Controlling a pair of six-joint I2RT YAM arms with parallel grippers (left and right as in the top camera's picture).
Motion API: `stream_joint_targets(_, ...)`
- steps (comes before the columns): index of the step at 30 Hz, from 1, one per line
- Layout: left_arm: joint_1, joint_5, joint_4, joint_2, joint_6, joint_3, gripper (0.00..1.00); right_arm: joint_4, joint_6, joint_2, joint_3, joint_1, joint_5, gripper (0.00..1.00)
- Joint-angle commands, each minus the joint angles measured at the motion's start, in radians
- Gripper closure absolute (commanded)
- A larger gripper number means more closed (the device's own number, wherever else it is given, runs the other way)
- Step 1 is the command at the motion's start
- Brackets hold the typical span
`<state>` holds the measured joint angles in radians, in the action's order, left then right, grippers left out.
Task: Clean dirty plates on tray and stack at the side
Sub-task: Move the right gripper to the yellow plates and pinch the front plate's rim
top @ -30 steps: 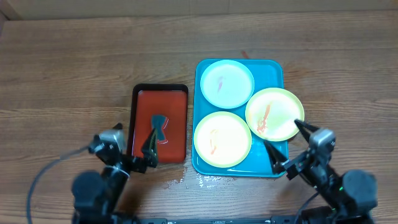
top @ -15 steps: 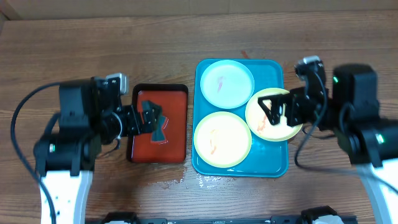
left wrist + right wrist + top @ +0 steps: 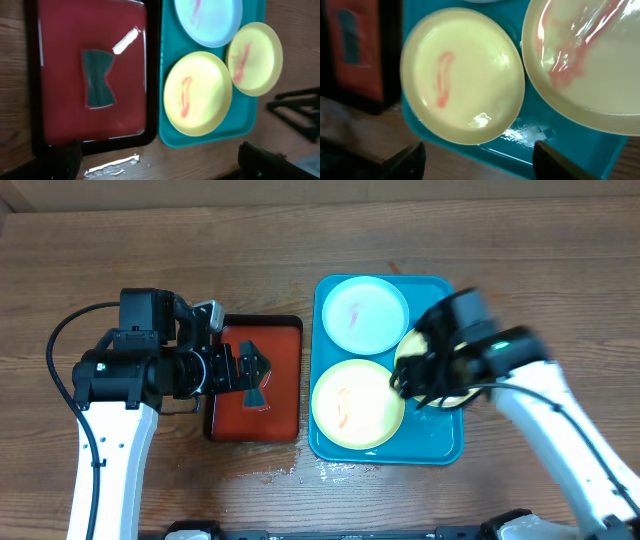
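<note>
My left hand (image 3: 164,159) is spread wide and empty above the red tray (image 3: 60,115). My right hand (image 3: 482,160), partly open and empty, hovers over the three smeared plates (image 3: 462,75) lying on the blue tray (image 3: 522,145).

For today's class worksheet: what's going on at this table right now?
Nothing is cleaned yet. The left gripper hovers open above the red tray, where a dark pad lies. The right gripper hovers open above the front yellow-green plate and the right yellow-green plate on the teal tray. Those and the mint plate lie smeared there; none is stacked aside.
</note>
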<state>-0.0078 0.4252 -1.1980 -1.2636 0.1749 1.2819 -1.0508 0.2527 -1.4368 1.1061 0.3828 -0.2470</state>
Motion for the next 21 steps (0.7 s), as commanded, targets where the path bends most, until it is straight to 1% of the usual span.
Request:
stream_joint_targets(1,-0.006,-0.066,0.002,-0.005,-0.034,0.021,0.00,0.083,0.171,-0.020,-0.117,0.047,0.123,0.33)
stream_joint_targets(2,-0.006,-0.061,0.007,-0.005,-0.032,0.021,0.00,0.116,0.188,-0.026,-0.145,0.047,0.117,0.35)
stream_joint_targets(5,-0.006,0.014,0.018,-0.006,-0.030,0.021,0.00,0.185,0.190,-0.049,-0.196,0.047,0.112,0.41)
stream_joint_targets(6,-0.006,0.006,0.021,-0.006,-0.030,0.021,0.00,0.203,0.190,-0.058,-0.208,0.047,0.112,0.44)
stream_joint_targets(8,-0.006,-0.055,0.018,-0.008,-0.026,0.019,0.00,0.231,0.190,-0.078,-0.225,0.047,0.111,0.46)
stream_joint_targets(10,-0.006,-0.101,0.023,-0.011,-0.001,0.009,0.00,0.261,0.190,-0.097,-0.237,0.047,0.094,0.52)
stream_joint_targets(11,-0.006,-0.105,0.026,-0.016,0.009,0.003,0.00,0.278,0.190,-0.108,-0.242,0.047,0.088,0.52)
stream_joint_targets(12,-0.007,-0.104,0.028,-0.021,0.014,-0.003,0.01,0.294,0.189,-0.118,-0.246,0.047,0.090,0.56)
stream_joint_targets(13,-0.008,-0.106,0.028,-0.031,0.016,-0.008,0.02,0.312,0.189,-0.129,-0.249,0.047,0.101,0.66)
stream_joint_targets(14,-0.012,-0.114,0.027,-0.041,0.023,-0.016,0.04,0.324,0.190,-0.137,-0.249,0.047,0.109,0.78)
stream_joint_targets(15,-0.017,-0.124,0.028,-0.051,0.038,-0.025,0.06,0.333,0.198,-0.141,-0.249,0.047,0.116,0.83)
stream_joint_targets(17,-0.032,-0.122,0.041,-0.077,0.067,-0.052,0.12,0.350,0.217,-0.142,-0.249,0.047,0.133,0.87)
stream_joint_targets(19,-0.059,-0.122,0.069,-0.108,0.093,-0.092,0.17,0.356,0.245,-0.142,-0.248,0.047,0.154,0.94)
stream_joint_targets(21,-0.093,-0.122,0.111,-0.145,0.095,-0.135,0.22,0.354,0.266,-0.142,-0.249,0.047,0.179,0.96)
